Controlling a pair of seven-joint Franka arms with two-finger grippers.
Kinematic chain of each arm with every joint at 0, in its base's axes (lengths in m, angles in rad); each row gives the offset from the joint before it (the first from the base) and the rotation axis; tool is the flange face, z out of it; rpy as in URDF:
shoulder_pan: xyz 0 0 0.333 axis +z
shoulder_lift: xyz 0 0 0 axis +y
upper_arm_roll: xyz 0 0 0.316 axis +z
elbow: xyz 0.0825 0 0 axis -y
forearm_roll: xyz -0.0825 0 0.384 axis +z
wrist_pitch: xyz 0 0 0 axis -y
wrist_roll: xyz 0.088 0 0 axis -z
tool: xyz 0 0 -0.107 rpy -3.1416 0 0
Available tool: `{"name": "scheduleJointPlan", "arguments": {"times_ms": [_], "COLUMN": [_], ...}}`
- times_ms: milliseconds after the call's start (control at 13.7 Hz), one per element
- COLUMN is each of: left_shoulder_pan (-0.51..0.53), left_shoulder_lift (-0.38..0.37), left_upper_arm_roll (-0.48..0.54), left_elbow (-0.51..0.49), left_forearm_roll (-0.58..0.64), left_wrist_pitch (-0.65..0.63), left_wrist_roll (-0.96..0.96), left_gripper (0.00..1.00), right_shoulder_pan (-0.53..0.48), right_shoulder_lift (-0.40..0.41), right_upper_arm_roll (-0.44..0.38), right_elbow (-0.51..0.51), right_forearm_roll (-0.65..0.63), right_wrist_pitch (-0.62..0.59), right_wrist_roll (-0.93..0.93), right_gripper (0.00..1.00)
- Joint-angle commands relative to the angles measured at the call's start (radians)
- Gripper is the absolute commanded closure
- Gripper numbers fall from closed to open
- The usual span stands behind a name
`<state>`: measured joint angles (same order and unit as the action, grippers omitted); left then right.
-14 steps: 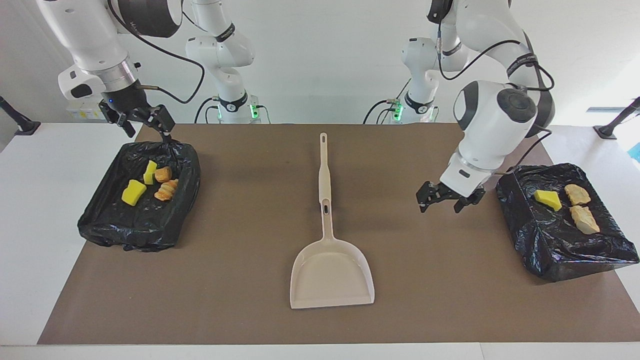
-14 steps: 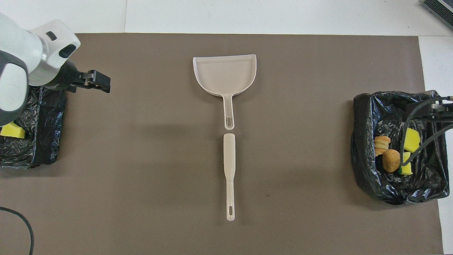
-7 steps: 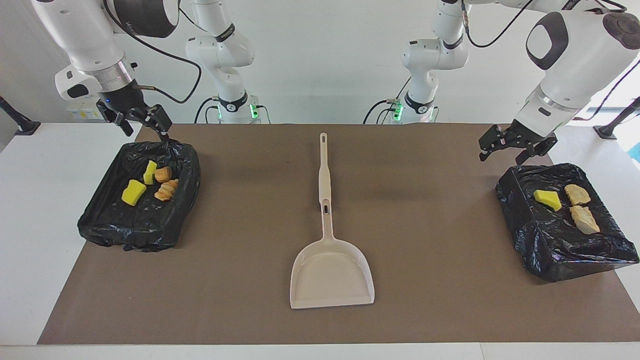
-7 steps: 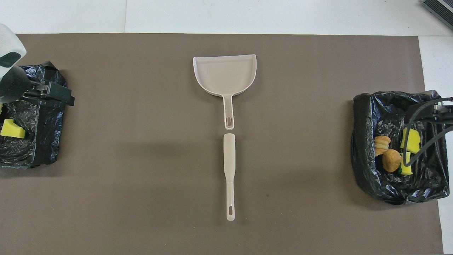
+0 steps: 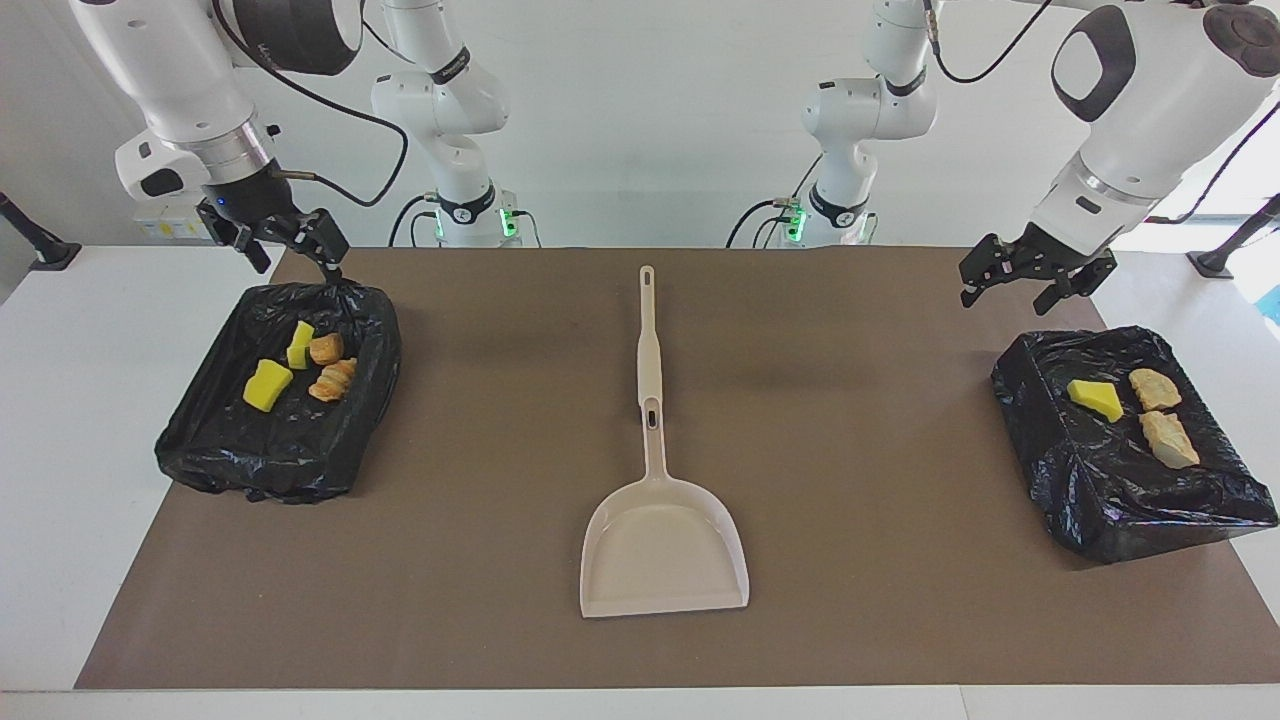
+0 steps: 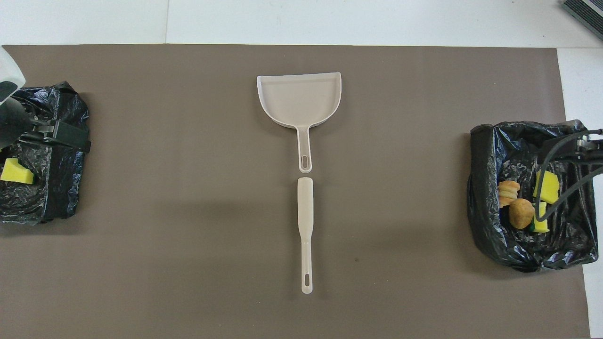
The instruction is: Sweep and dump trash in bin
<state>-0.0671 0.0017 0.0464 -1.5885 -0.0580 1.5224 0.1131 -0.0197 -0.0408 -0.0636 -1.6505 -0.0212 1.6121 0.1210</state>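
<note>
1. Two black plastic-lined bins sit at the table ends on the brown mat [image 5: 480, 620]. The bin at the right arm's end [image 5: 280, 400], mid-left of the facing frame, holds four scraps of trash: two yellow sponge pieces [image 5: 267, 385] and two orange bread-like lumps [image 5: 332, 378].
2. The bin at the left arm's end [image 5: 1130, 500], at the right edge of the facing frame, holds one yellow sponge piece [image 5: 1095, 398] and two tan bread lumps [image 5: 1168, 438]. No scrap shows on the mat itself, so I judge the sweeping and dumping done.
3. The beige plastic dustpan [image 5: 665, 555] lies flat at frame centre, mouth pointing away from the robots, its handle toward them. The beige long-handled brush [image 5: 647, 330] lies in line with it, nearer the robots, tip close to the pan's handle. Laid down neatly and ungripped; they read as put away.
4. The right gripper [image 5: 290, 245], upper left of the facing frame, hangs high over its bin. Its jaws are open.
5. The left gripper [image 5: 1035, 275], upper right of the facing frame, is raised high by its bin, about midway along it, jaws spread apart and empty. Still moving, clear of the liner.
</note>
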Motion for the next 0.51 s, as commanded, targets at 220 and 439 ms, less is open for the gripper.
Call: {"name": "scheduleJointPlan", "arguments": {"times_ms": [220,439], "left_shoulder_pan": [-0.005,0.000], "left_shoulder_lift": [-0.060,-0.054], "left_upper_arm_roll": [-0.002,-0.003], "left_elbow": [-0.071,-0.065], "left_forearm_roll": [0.015,0.015], "left_wrist_pitch": [0.016,0.038], "left_wrist_roll": [0.013,0.011], "left_gripper": [0.00,0.00], "right_shoulder_pan": [-0.016,-0.020], "right_shoulder_lift": [0.005,0.004], "right_upper_arm_roll": [0.004,0.002], "right_elbow": [0.008,0.006], "right_forearm_roll": [-0.017,-0.016], "right_wrist_pitch": [0.048,0.038], "right_wrist_roll": [-0.060,-0.069], "right_gripper": [0.00,0.00]}}
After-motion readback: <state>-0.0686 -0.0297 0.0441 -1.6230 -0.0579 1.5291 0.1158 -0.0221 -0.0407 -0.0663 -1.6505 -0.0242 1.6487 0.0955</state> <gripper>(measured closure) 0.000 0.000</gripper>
